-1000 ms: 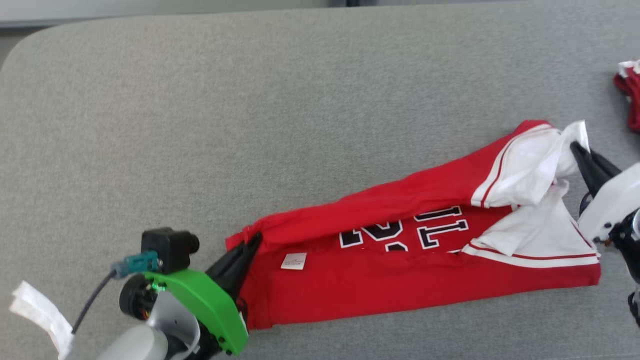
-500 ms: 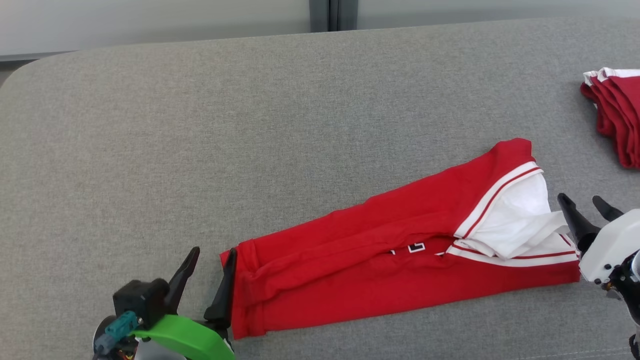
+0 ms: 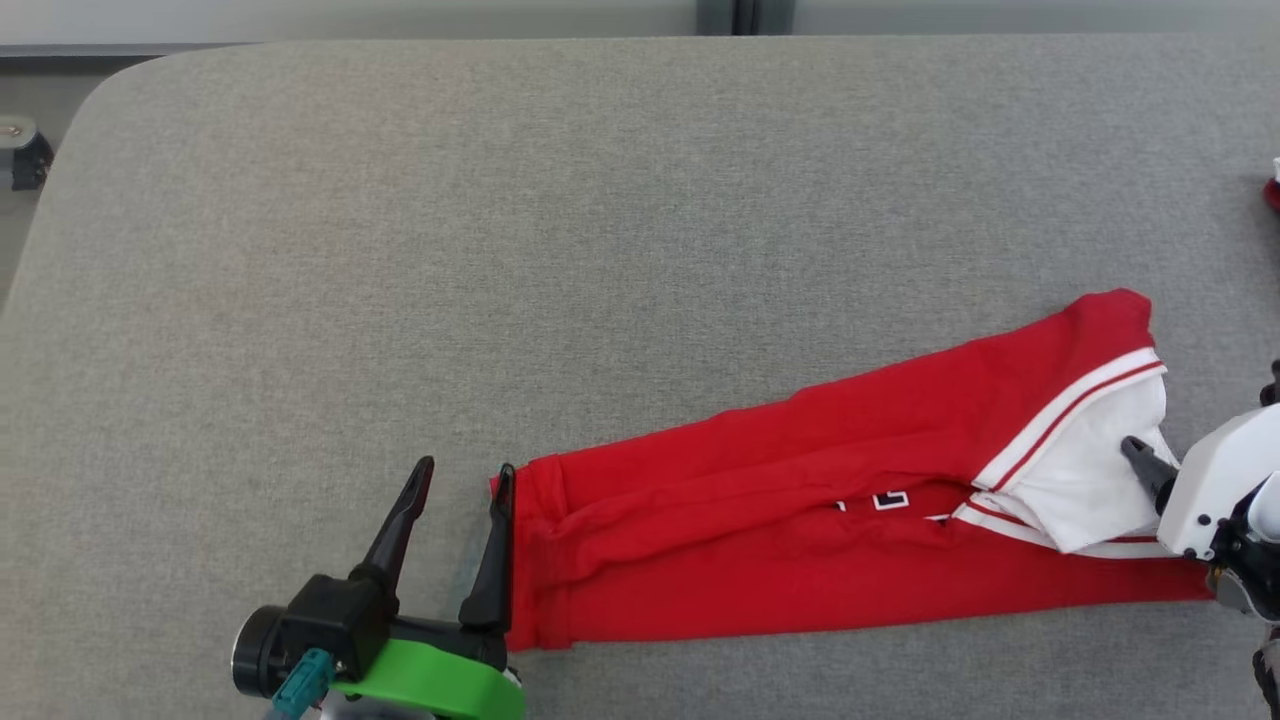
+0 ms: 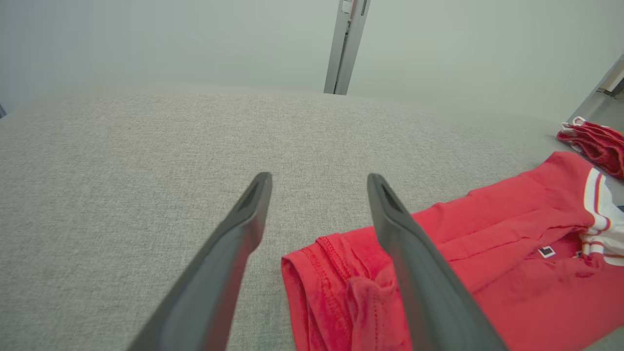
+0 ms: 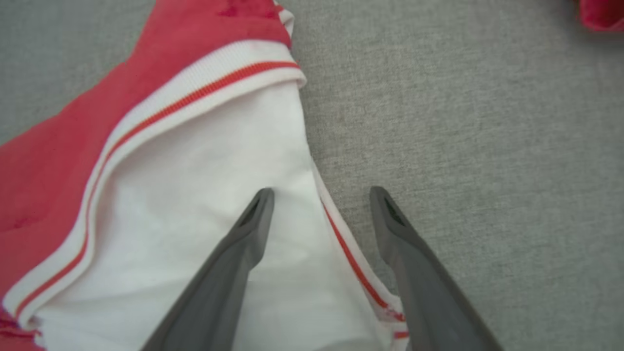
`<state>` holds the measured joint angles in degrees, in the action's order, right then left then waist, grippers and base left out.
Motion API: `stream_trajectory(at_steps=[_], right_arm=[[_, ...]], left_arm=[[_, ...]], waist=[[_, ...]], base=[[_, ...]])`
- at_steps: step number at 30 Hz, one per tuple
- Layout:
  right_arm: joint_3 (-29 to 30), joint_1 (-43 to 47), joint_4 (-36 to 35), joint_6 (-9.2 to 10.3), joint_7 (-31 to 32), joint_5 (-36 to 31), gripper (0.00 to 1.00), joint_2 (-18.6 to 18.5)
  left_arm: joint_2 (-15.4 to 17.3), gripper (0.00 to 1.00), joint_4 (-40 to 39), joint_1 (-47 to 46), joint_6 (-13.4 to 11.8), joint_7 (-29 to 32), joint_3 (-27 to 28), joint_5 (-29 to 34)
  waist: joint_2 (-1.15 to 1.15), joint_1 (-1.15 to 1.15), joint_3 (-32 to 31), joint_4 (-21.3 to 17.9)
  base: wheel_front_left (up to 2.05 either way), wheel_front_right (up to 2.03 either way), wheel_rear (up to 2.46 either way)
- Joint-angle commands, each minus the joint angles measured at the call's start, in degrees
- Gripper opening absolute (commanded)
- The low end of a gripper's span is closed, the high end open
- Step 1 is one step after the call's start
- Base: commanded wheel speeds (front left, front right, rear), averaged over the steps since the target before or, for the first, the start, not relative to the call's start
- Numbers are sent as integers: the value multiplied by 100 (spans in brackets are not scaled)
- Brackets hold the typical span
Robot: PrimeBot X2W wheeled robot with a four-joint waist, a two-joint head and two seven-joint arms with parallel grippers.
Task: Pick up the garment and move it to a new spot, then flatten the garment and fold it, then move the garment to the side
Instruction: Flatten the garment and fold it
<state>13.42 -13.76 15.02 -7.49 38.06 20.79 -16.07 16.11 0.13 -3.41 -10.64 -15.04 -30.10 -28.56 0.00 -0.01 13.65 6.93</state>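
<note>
Red garment [image 3: 800,530] with white striped-trim end, folded lengthwise into a long narrow band, lying flat and slightly slanted on the grey bench [image 3: 500,250].

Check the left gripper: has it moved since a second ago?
Yes. The left gripper, earlier shut on the left hem of the garment, now stands open: one finger beside that hem, the other swung leftward over the table.

Red garment [image 3: 780,540]: soft knit cloth, matt, stitched hem. Its trim [image 5: 195,92] is ribbed white cloth with a red stripe. The table [image 3: 500,250] has a grey woven fabric cover, matt, slightly coarse. Fingers of left gripper [image 3: 465,470] and right gripper [image 5: 320,190] are dark, matt, smooth, plastic-looking. The green cover [image 3: 440,680] is glossy plastic. The white housing [image 3: 1215,490] is smooth plastic. The pile [image 4: 594,144] is red cloth too.
</note>
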Motion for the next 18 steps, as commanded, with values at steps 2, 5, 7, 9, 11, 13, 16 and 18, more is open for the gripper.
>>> stream_trajectory(at_steps=[2, 5, 7, 9, 11, 13, 16, 18], right_arm=[[38, -92, 197, 1, -65, 139, 100, 102], [70, -64, 441, -1, -49, 419, 100, 245], [159, -160, 473, 0, -316, 495, 0, 220], [259, -234, 511, 1, -602, 495, 0, 155], [395, -264, 586, 2, -846, 447, 0, 75], [531, -300, 664, 1, -986, 440, 0, -12], [817, -335, 643, 1, -1118, 465, 0, -246], [1018, -363, 559, 1, -1152, 482, 0, -420]], left_arm=[[-203, 100, 51, 185, 225, -15, 270, 256], [-437, 100, 138, 358, 466, -16, 587, 487], [-559, 100, 201, 464, 619, -15, 808, 647], [-685, 100, 271, 563, 768, -16, 999, 775], [-786, 100, 351, 680, 916, -15, 1146, 926], [-873, 100, 401, 751, 1069, -16, 1287, 1057], [-1020, 100, 479, 873, 1224, -17, 1514, 1202], [-1111, 100, 512, 950, 1292, -16, 1648, 1265]], waist=[[0, 1, 25, 180], [0, 1, -40, 209], [0, 1, -67, 163], [0, 1, -107, 107], [0, 1, -179, 66], [0, 1, -266, 33], [0, 1, -426, -15], [0, 1, -493, -42]], base=[[0, 0, 0], [0, 0, 0], [0, 0, 0], [0, 0, 0], [0, 0, 0], [0, 0, 0], [0, 0, 0], [0, 0, 0]])
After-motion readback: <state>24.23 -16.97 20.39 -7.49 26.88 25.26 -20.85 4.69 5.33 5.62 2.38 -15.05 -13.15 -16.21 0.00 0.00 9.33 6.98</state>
